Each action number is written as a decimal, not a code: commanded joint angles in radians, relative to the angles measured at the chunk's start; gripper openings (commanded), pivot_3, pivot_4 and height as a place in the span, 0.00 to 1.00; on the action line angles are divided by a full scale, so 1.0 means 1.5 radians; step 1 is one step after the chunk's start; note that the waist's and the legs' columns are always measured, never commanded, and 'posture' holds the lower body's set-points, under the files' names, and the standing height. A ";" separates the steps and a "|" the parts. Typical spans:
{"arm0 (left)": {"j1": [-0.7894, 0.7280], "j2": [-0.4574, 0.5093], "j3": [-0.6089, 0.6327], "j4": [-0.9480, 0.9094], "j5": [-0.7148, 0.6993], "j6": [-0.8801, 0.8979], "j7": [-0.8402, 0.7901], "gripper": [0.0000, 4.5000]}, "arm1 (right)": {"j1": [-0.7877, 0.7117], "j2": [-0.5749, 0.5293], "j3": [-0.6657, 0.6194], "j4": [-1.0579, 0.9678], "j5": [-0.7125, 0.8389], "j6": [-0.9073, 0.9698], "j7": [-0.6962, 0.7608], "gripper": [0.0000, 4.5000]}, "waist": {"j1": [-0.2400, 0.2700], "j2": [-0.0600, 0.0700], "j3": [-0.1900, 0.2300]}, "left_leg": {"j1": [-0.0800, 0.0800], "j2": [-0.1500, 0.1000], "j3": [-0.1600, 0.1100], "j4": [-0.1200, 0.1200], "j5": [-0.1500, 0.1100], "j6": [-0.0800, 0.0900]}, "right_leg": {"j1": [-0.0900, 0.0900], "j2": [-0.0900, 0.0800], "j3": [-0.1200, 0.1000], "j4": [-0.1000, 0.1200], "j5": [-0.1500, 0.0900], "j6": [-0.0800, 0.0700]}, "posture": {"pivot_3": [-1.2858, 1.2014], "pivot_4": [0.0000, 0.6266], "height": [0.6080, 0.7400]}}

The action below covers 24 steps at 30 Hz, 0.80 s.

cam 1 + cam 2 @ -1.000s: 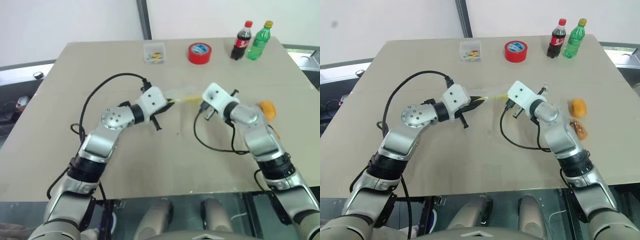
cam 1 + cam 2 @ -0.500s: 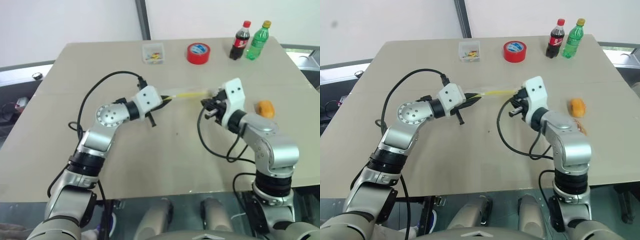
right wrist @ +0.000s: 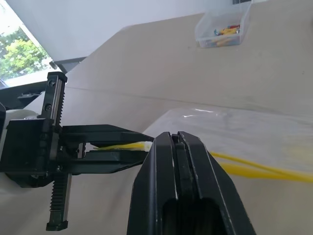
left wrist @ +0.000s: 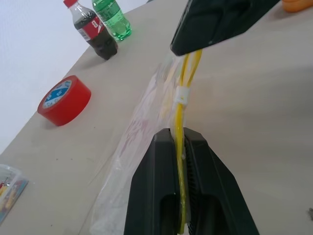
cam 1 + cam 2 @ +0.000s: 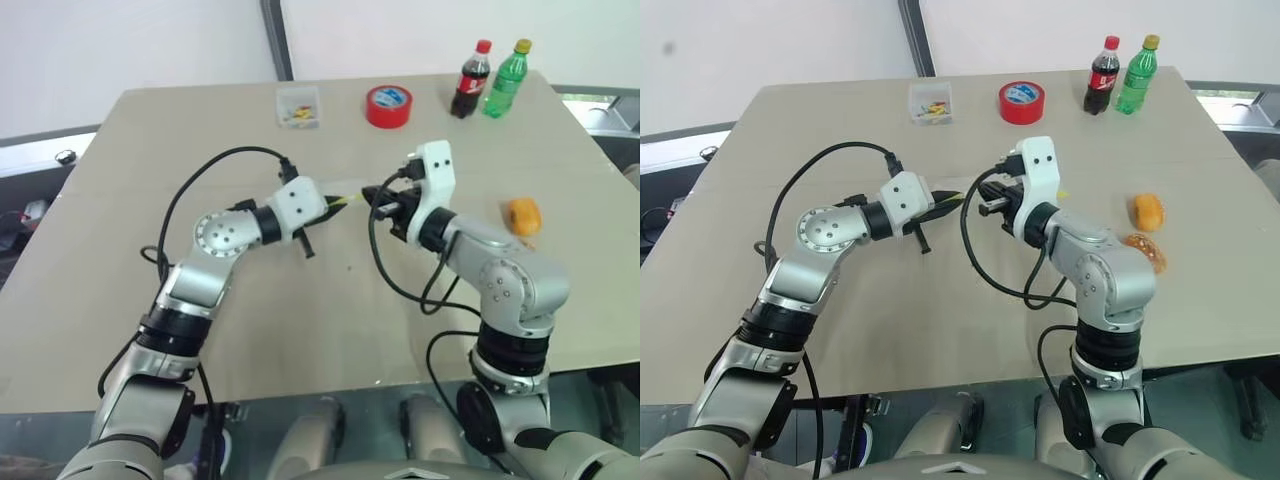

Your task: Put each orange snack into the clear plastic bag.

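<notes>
The clear plastic bag (image 4: 128, 143) hangs over the middle of the table, held by its yellow seal strip (image 4: 179, 105). My left gripper (image 5: 337, 203) is shut on one end of that strip. My right gripper (image 5: 377, 198) faces it a short way off and is shut on nothing, and the yellow line runs on behind its fingers. One orange snack (image 5: 1149, 211) lies on the table to the right of my right arm. A second orange snack (image 5: 1145, 252), in glossy wrap, lies just nearer than it. Both are apart from the grippers.
Along the far edge stand a red tape roll (image 5: 388, 105), a cola bottle (image 5: 466, 80) and a green bottle (image 5: 503, 68). A small clear box (image 5: 298, 105) of coloured bits sits to their left. Black cables loop from both wrists over the table (image 5: 300, 330).
My right gripper has swung left toward the left gripper, rolled over and shut on nothing beside the bag's strip. The stretch of strip between the grippers is shorter. The left gripper has kept its hold.
</notes>
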 commanded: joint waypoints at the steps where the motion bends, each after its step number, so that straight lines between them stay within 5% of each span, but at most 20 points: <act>1: -0.001 0.000 0.021 -0.038 -0.009 0.008 0.000 0.00 | 0.006 -0.007 0.008 -0.019 0.020 -0.016 -0.008 0.01 | 0.000 0.000 0.000 | 0.000 0.000 0.000 0.000 0.000 0.000 | 0.000 0.000 0.000 0.000 0.000 0.000 | 0.52 0.24 1.00; 24: 0.009 0.000 0.026 -0.050 -0.023 0.019 -0.014 0.00 | 0.026 -0.057 -0.008 -0.046 0.117 -0.011 -0.045 0.01 | 0.000 0.000 0.000 | 0.000 0.000 0.000 0.000 0.000 0.000 | 0.000 0.000 0.000 0.000 0.000 0.000 | 0.52 0.24 1.00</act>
